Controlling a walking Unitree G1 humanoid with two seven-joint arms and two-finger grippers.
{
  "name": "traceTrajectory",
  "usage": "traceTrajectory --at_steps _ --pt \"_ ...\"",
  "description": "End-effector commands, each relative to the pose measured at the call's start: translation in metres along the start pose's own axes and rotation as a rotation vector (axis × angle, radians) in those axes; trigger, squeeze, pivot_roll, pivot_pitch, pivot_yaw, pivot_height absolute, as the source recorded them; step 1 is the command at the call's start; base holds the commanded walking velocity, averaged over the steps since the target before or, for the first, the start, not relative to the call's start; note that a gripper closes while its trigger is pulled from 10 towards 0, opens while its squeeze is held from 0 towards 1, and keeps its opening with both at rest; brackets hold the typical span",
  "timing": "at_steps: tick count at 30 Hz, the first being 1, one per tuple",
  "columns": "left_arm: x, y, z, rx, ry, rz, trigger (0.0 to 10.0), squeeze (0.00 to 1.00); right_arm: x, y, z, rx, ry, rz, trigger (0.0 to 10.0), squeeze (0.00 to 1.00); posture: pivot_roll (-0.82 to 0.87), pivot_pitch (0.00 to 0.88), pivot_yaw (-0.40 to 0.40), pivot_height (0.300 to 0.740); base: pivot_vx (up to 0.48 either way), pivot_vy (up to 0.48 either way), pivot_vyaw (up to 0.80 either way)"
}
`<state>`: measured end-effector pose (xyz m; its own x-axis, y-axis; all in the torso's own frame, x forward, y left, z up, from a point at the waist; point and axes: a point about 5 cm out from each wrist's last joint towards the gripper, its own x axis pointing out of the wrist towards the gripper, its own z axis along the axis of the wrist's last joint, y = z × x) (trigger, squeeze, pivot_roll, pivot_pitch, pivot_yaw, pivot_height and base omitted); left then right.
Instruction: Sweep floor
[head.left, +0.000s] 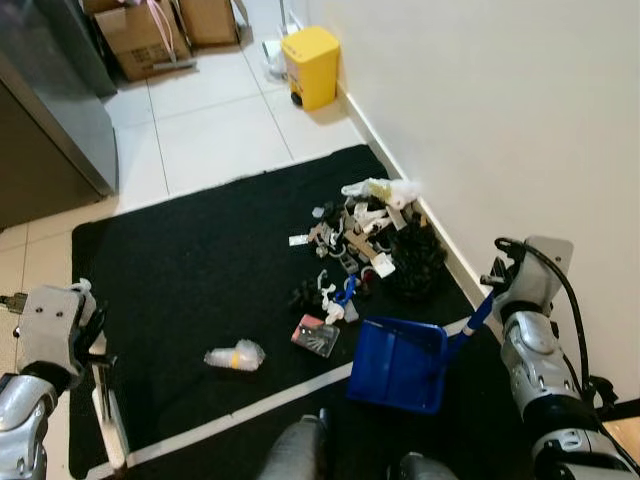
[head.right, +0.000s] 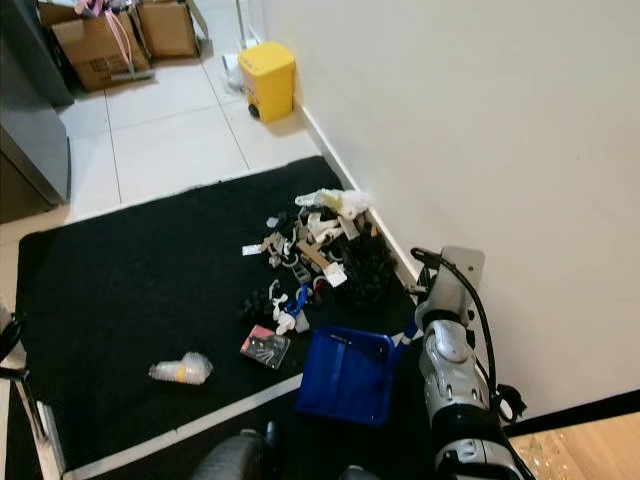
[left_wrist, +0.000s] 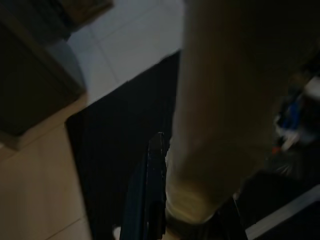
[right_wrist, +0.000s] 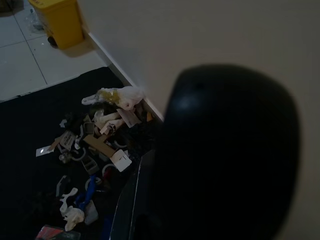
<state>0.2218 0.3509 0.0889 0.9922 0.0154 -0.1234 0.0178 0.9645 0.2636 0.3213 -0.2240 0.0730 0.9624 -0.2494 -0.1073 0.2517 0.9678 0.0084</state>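
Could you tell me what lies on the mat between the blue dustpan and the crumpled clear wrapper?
In the left eye view, a small red-and-black packet lies between the blue dustpan and the crumpled clear wrapper; otherwise, bare black mat.

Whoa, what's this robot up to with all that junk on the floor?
It is sweeping up. Its right gripper holds the handle of a blue dustpan, which rests on the black mat just short of a pile of litter gathered against the wall. The left gripper holds a pale broom handle at the mat's other side. A crumpled plastic wrapper lies apart from the pile, and the dustpan looks empty.
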Motion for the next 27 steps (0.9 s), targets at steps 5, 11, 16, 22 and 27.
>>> traceTrajectory --at_steps 5,11,16,22,27 --pt "0.013 -0.025 0.001 -0.16 -0.067 -0.108 10.0 0.0 0.002 -0.004 0.003 0.003 -0.002 -0.005 10.0 0.0 0.14 0.179 0.001 0.74 0.0 0.0 0.0" --pt "0.027 -0.034 0.008 -0.151 -0.118 -0.153 10.0 0.0 0.004 -0.005 0.004 0.002 -0.002 -0.004 10.0 0.0 0.13 0.177 0.0 0.74 0.0 0.0 0.0" --pt "0.037 -0.033 0.018 -0.143 -0.179 -0.169 10.0 0.0 0.004 -0.006 0.004 0.002 -0.001 -0.003 10.0 0.0 0.12 0.178 0.001 0.74 0.0 0.0 0.0" --pt "0.05 -0.042 0.033 -0.146 -0.238 -0.212 10.0 0.0 0.004 -0.004 0.001 0.014 0.019 0.02 10.0 0.0 0.13 0.178 -0.002 0.74 0.0 0.0 0.0" --pt "0.061 -0.057 0.039 -0.21 -0.244 -0.3 10.0 0.0 0.005 0.001 -0.004 0.003 0.062 0.07 10.0 0.0 0.13 0.177 0.0 0.74 0.0 0.0 0.0"
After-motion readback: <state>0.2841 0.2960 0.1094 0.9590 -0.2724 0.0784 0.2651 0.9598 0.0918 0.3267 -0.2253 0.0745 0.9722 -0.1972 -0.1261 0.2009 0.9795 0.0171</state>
